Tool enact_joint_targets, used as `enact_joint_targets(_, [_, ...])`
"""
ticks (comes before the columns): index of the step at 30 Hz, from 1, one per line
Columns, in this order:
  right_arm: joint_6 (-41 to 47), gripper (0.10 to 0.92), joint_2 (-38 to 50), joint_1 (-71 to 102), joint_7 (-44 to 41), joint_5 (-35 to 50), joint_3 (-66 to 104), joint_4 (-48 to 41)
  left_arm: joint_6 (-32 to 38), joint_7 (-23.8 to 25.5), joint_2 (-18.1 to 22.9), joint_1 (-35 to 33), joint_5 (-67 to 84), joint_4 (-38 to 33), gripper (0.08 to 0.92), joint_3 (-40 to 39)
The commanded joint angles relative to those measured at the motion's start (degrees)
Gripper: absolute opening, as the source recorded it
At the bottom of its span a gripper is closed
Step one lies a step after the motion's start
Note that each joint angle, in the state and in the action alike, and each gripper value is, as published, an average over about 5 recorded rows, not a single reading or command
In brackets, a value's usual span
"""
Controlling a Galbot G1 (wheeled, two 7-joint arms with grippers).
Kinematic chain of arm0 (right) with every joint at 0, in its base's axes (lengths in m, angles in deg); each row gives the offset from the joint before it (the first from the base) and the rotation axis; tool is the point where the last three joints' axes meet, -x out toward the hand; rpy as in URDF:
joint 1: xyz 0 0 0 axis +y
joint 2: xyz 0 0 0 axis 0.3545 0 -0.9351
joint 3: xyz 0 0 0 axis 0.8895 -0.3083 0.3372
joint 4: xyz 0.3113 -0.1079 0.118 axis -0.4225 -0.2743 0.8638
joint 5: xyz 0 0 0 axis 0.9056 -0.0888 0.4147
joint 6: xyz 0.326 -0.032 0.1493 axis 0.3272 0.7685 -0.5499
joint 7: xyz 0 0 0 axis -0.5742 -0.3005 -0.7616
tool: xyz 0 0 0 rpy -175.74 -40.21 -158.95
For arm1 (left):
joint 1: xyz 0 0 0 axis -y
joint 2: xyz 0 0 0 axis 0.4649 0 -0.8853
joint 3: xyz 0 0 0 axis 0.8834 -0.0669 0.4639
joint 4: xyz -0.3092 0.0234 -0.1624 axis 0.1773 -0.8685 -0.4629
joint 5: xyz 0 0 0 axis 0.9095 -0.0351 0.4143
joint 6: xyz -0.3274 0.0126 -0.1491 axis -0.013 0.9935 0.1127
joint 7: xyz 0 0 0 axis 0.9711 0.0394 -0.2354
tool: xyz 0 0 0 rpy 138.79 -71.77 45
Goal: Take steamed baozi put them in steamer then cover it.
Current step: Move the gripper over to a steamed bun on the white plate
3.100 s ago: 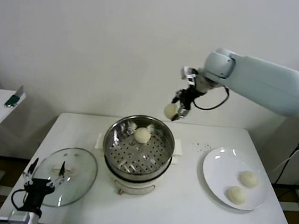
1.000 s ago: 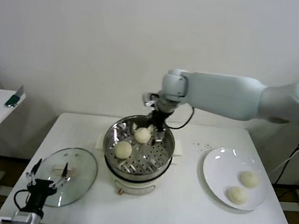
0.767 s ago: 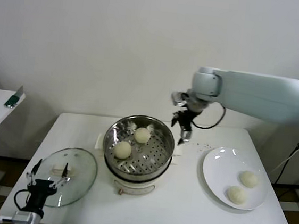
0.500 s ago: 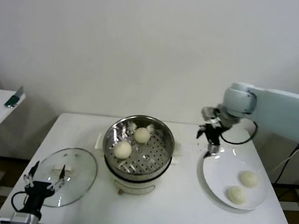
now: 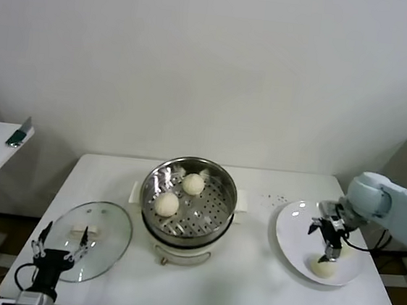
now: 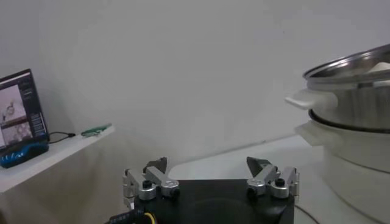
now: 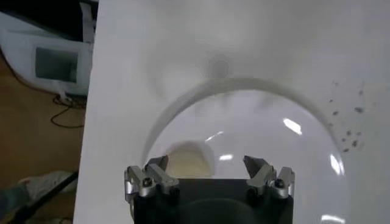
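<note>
Baozi count: two in the steamer (image 5: 189, 198), two on the plate (image 5: 293, 238). Inside the steamer one bun (image 5: 194, 183) lies toward the tabletop's far edge and the other (image 5: 167, 204) sits nearer the left side of the basket, the two apart from each other. The steamer stands on its white base at the middle of the tabletop (image 5: 248, 281). The plate rests near the right edge. On it, the front bun (image 5: 322, 267) is in plain sight; the rear bun (image 5: 344, 248) is mostly hidden behind my right arm.

My right pincer (image 5: 330, 247) hangs over the plate, just above the front bun, its fingers spread wide and holding nothing. From my right wrist, one bun (image 7: 187, 161) shows below, close to one finger (image 7: 152, 173), with the plate (image 7: 256, 122) underneath.

One glass lid (image 5: 103, 240) lies flat near the tabletop's front left corner. My left pincer (image 5: 57, 251) waits at that corner beside the lid, fingers wide apart and empty; from my left wrist the steamer (image 6: 356, 100) shows off to one side.
</note>
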Motion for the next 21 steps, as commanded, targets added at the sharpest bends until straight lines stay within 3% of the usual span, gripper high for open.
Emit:
enact_joint_targets(1, [-1.2,0.823,2.7,12.9,-0.7,-8.2,10.6,-3.4,0.0,0.0,0.3,-0.3,-0.5,0.1,0.823,0.2])
enact_joint_targets(21, [-1.4,0.823,-3.4,11.8,-1.5,-7.3,9.3,-6.9,0.1,-0.1,0.5,-0.6,-0.7,0.4,0.823,0.3])
